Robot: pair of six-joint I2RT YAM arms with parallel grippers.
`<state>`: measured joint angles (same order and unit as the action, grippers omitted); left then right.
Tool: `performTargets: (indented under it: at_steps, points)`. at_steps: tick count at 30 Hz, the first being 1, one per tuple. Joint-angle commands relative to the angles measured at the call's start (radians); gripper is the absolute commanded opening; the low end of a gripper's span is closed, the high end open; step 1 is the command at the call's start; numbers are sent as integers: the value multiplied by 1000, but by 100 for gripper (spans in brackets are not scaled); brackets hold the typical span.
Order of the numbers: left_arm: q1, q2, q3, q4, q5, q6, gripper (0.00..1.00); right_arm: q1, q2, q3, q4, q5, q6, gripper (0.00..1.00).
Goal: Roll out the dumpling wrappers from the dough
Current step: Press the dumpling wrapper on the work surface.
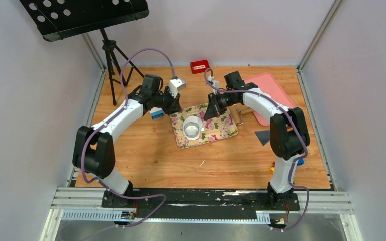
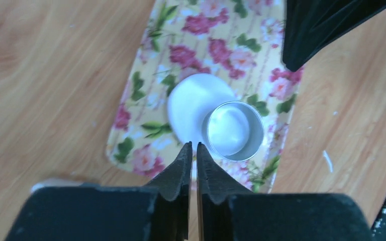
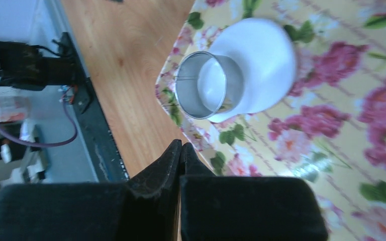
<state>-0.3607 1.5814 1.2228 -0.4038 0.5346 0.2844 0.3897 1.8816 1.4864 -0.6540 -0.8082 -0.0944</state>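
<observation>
From above, a flowered tray [image 1: 216,126] lies in the middle of the wooden table [image 1: 146,155], and a metal ring cutter [image 1: 192,127] stands upright on its left part. The left gripper [image 1: 175,104] hangs over the far left corner of the tray, and the right gripper [image 1: 212,109] hangs over its far edge; both are apart from the cutter. A white-and-blue block [image 1: 156,113] lies just beside the left gripper, a pink board [image 1: 274,93] is behind the right arm, and a small red box [image 1: 199,66] sits at the far edge of the table. In the left wrist view, the dough [image 2: 193,103] is a flat, round white sheet in the middle of the tray. The cutter stands on the part of the sheet nearest to this camera, and white dough shows inside the ring. The left fingers [image 2: 181,163] are almost clenched, with only a thin slit between them and nothing in it. In the right wrist view, the cutter again sits on the edge of the sheet, towards the tray's rim. The right fingers [image 3: 166,163] are pressed fully together, empty, above the border of the tray.
</observation>
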Motion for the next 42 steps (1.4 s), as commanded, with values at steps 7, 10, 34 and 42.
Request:
performTargets:
  at_steps: [7,10,34,42]
  points:
    - [-2,48,-115,193,440,-131,0,15,146,-9,139,-354,146,0]
    - [-1,78,-128,183,479,-117,0,17,192,1,166,-376,180,0]
    - [11,257,-134,161,503,-61,0,29,353,75,229,-362,276,0]
    - [11,291,-129,160,480,-66,0,28,368,62,222,-319,262,0]
